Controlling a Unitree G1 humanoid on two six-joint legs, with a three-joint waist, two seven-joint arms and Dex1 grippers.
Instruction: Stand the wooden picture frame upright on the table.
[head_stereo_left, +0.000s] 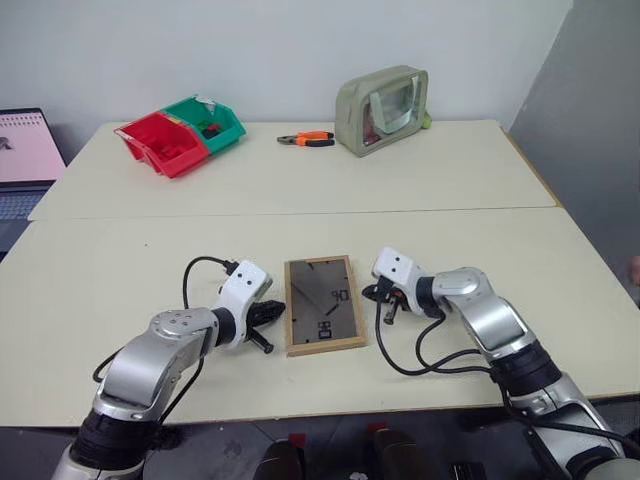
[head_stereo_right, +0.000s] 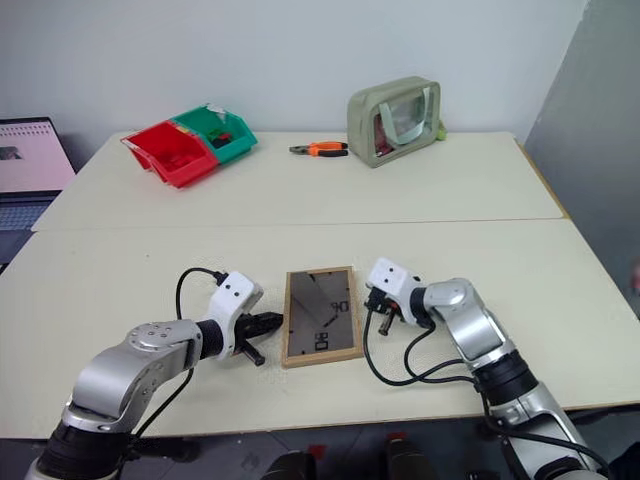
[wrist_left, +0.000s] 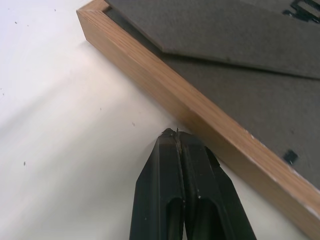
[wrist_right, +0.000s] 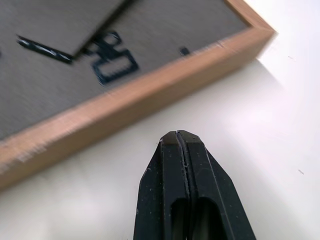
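Still flat: the wooden picture frame (head_stereo_left: 322, 304) lies face down on the table (head_stereo_left: 300, 190), dark back up, between the two grippers.
The left gripper (head_stereo_left: 277, 312) sits just beside the frame's left edge, fingers pressed together on nothing. The right gripper (head_stereo_left: 373, 293) is near the right edge, likewise pinched together and empty. Bins, pliers and a pouch sit at the far side.

The picture frame (head_stereo_left: 322, 304) has a light-wood border and a dark grey-brown back with black fittings. The tabletop (head_stereo_left: 420, 180) is pale cream. One bin (head_stereo_left: 160, 146) is red, the other bin (head_stereo_left: 215, 123) teal. The pliers (head_stereo_left: 306, 139) have orange handles. The pouch (head_stereo_left: 382, 110) is olive-grey.
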